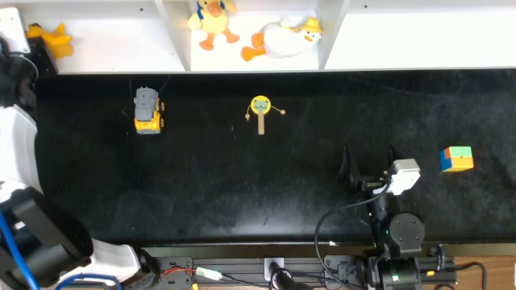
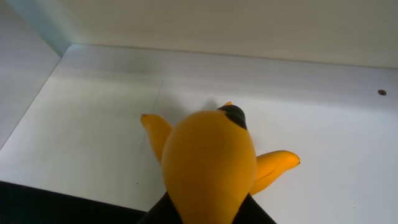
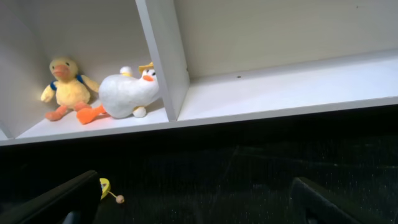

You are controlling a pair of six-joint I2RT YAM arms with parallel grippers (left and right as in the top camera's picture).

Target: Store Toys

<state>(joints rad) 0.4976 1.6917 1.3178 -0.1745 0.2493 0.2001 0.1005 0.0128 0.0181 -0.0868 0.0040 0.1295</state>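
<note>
- On the worktop [image 1: 242, 185] we are seeing truck [image 1: 147, 110] left, rattle [image 1: 260, 111] middle, cube [image 1: 456, 159] right.
- Behind, we are finding duck [image 1: 213, 20] and goose [image 1: 284, 38] sharing one shelf compartment [image 1: 256, 11], a smooth rubber or plastic toy leftward.

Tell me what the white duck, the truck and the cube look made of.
White duck: soft plush fabric, matte and fuzzy, with a rounded stuffed shape. Truck: probably hard plastic, judging by crisp edges and solid yellow and grey; metal can't be excluded. Cube: likely smooth plastic, with flat coloured faces.
</note>
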